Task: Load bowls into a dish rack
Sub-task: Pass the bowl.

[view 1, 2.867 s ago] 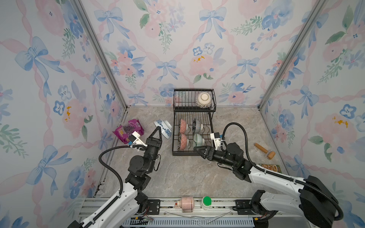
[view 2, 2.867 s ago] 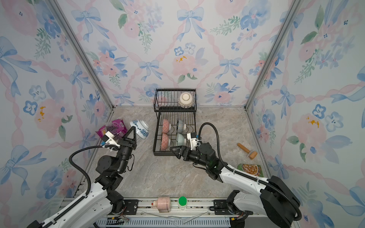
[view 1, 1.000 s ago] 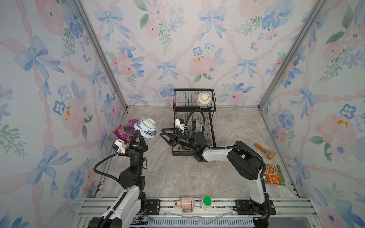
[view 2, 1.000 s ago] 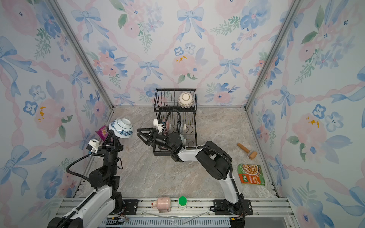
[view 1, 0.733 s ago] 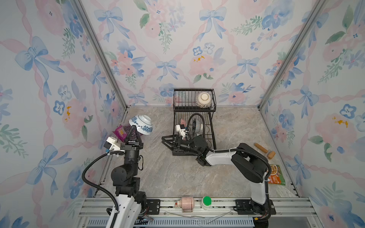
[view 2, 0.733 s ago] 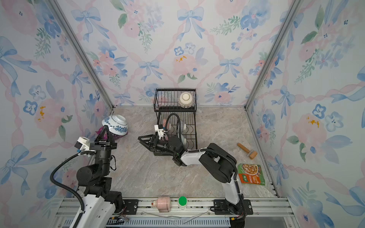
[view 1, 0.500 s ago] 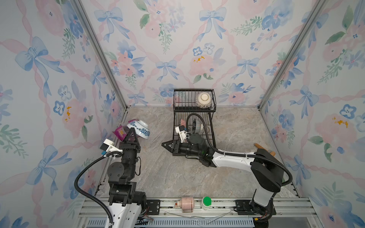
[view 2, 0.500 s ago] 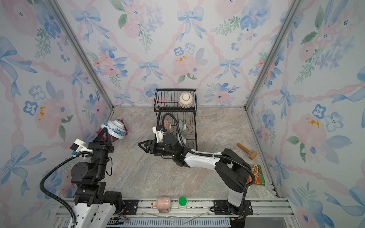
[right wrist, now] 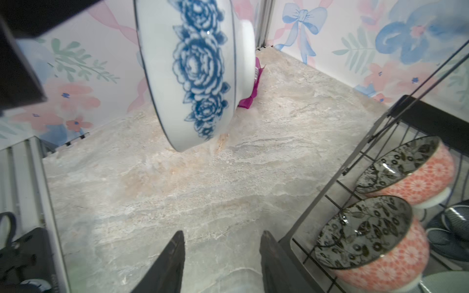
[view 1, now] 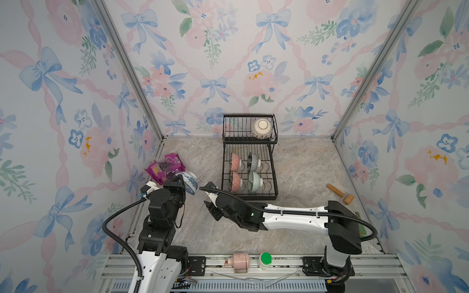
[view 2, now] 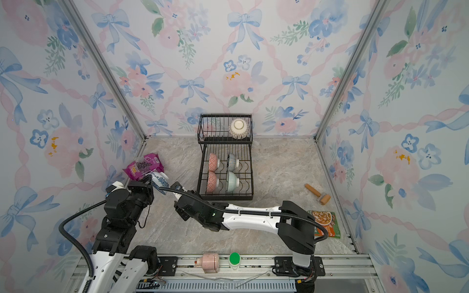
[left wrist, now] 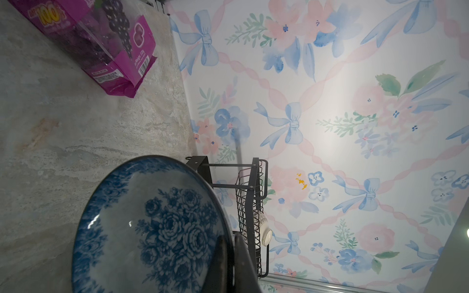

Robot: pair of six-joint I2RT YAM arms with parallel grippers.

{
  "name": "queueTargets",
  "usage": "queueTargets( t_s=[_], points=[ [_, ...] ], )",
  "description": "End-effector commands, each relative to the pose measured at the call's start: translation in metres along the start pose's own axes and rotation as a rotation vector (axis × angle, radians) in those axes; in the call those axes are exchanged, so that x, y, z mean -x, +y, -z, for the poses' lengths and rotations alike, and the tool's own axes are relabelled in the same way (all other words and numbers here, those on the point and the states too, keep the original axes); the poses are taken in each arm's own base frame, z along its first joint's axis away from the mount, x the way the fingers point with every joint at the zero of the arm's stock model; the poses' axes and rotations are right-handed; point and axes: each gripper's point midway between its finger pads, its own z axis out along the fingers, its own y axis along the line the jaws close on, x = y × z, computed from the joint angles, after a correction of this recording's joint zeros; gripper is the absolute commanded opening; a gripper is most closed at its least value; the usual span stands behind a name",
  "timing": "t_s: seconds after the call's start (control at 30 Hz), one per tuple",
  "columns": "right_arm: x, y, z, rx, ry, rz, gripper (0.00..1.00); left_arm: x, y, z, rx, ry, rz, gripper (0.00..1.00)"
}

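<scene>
Left hand [left wrist: 229, 244] clamped and raised; right hand [right wrist: 220, 236] parted, empty.

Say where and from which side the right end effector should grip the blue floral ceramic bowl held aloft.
Probably the free lower rim of the blue floral ceramic bowl, away from the left end effector pinching it, approached from underneath. The bowl hangs on edge, so its thin wall is exposed there to the open right end effector.

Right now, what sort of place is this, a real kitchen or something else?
Probably a staged robot test booth, not a real kitchen: floral wallpaper panels box in a small marble-look tabletop, two robot arms sit on a metal rail, and a dish rack holds bowls.
</scene>
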Motion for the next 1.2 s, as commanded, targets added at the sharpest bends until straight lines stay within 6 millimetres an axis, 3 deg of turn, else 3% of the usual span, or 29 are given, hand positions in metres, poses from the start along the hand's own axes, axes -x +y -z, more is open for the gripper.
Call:
queueTargets(
  t_s=[0.0,0.13,0.3,0.63,0.8,1.0,1.17],
  points=[
    [0.015,-0.009,0.001,-0.117,-0.029,0.104,0.43,-0.001,-0.009,0.003,-0.045,-0.008,0.046,0.0],
    [0.021,-0.008,0.002,-0.125,-0.074,0.109,0.4,0.004,-0.005,0.006,-0.083,-0.04,0.104,0.0],
    [0.026,0.008,0.013,-0.096,-0.195,0.141,0.41,-0.001,0.014,0.0,-0.098,-0.026,0.194,0.0],
    [0.026,0.025,0.019,-0.059,-0.359,0.214,0.41,-0.003,0.007,0.002,-0.125,-0.016,0.211,0.0],
    [0.026,0.025,0.007,-0.072,-0.345,0.238,0.31,-0.005,0.009,0.003,-0.128,-0.006,0.23,0.0],
    [0.022,0.03,-0.006,-0.069,-0.334,0.261,0.31,-0.005,0.005,0.005,-0.139,-0.001,0.237,0.0],
    [0.025,0.021,-0.018,-0.172,-0.311,0.283,0.32,-0.005,0.006,0.006,-0.144,0.002,0.257,0.0]
  ],
)
